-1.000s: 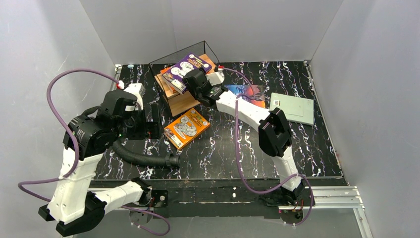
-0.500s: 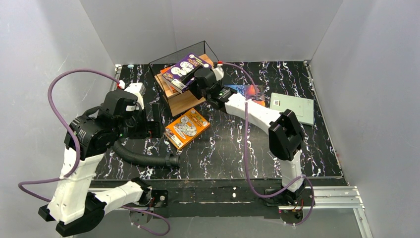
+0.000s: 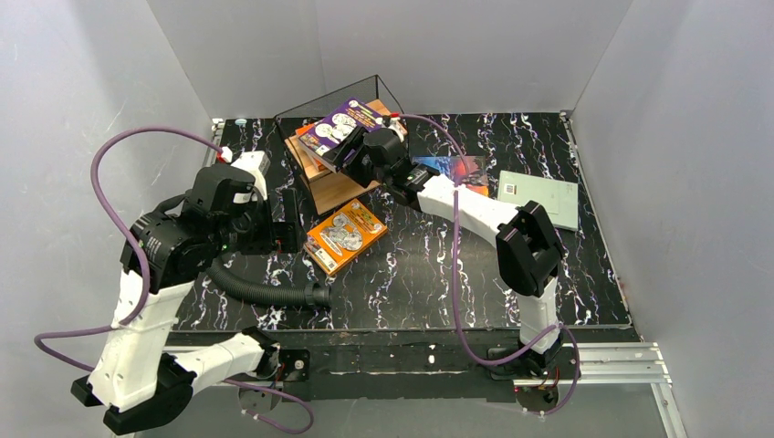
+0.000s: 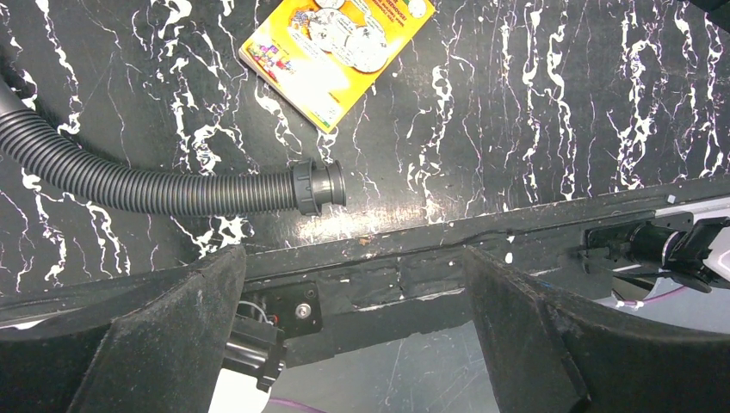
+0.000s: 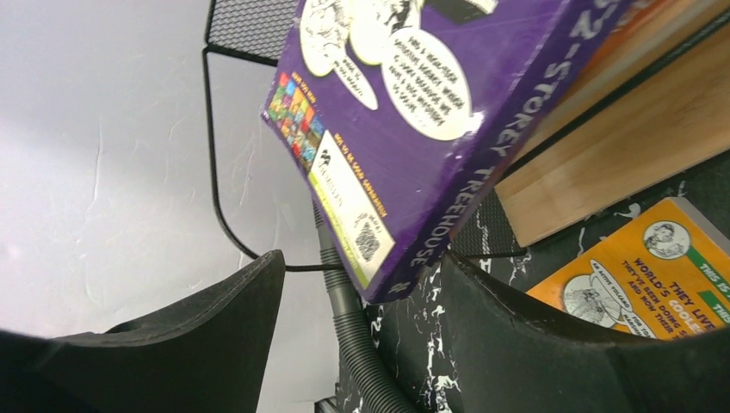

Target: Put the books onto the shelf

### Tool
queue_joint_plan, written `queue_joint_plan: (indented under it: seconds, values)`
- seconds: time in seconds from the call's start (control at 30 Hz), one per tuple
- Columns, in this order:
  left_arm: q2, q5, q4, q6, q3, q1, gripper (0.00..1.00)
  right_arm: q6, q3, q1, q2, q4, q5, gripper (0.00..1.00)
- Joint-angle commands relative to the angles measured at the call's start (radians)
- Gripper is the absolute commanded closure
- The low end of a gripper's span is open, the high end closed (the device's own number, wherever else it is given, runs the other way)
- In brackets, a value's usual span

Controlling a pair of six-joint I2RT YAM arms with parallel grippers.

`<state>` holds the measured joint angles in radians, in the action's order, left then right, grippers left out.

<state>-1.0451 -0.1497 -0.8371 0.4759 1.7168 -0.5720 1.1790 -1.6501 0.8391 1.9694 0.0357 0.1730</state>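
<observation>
Your right end effector [image 5: 361, 275] has its jaws spread wide. The low corner of the purple book [image 5: 405, 129] pokes toward the gap, but neither pad looks to be pressing on it, so I read this as a release, not a grip. In the last second the wrist swung out to the right and came back in against the book, and the jaws eased a little wider. The book has stayed where it was on the shelf [image 3: 338, 192].

The purple one is now on the top board. It lies askew, with that corner hanging off the front edge over the desk [image 3: 438, 274]. An orange-red edge shows under it, probably another book, though I can't tell which.

This placement looks nearly done. A small nudge may square it up, or you can back away.

Three books are left flat on the desk:
- the orange book [image 3: 345, 235], just in front of the shelf
- the blue book [image 3: 452, 169], partly under your right arm
- the grey-green book [image 3: 540, 199], far right

Your left end effector [image 4: 353, 258] hasn't moved. It is wide open and empty above the near edge, beside the hose [image 4: 172, 185].
</observation>
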Motion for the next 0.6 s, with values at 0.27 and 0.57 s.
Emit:
queue_joint_plan:
  seconds: [0.27,0.57]
  values:
    - [-0.002,-0.006,-0.027,-0.002,-0.020,0.002,0.02,-0.082,-0.229,0.000,0.062,0.012,-0.126,0.26]
    - [0.008,-0.013,-0.026,-0.002,-0.032,0.003,0.02,-0.082,-0.193,-0.007,0.061,0.005,-0.165,0.27]
